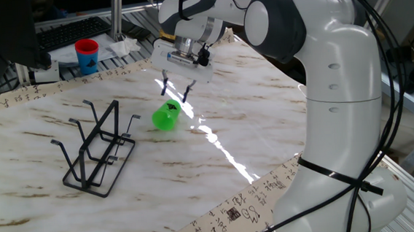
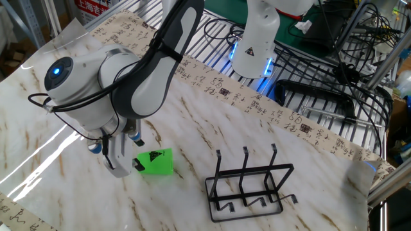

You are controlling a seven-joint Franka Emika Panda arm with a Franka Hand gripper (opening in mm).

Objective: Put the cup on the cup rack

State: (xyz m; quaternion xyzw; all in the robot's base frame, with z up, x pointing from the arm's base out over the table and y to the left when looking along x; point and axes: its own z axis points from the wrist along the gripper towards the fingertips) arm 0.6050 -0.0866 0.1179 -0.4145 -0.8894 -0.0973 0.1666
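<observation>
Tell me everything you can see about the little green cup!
The green cup is small and bright, and looks like smooth plastic. It lies tipped over on its side on the marble-patterned table, not standing up. It narrows a little toward one end. The robot's pincer is open right above it, with a finger on each side; I cannot tell whether they touch it. The black wire cup rack stands apart from it, with nothing hanging on its pegs.

White Franka arm reaches out from its base, bent at elbow, wrist turned downward. Claw [image 1: 176, 87] points down, its two dark fingers [image 1: 165, 85] spread apart, nothing gripped between them. In the other fixed view the claw [image 2: 131, 154] is mostly hidden behind the bulky wrist housing.
</observation>
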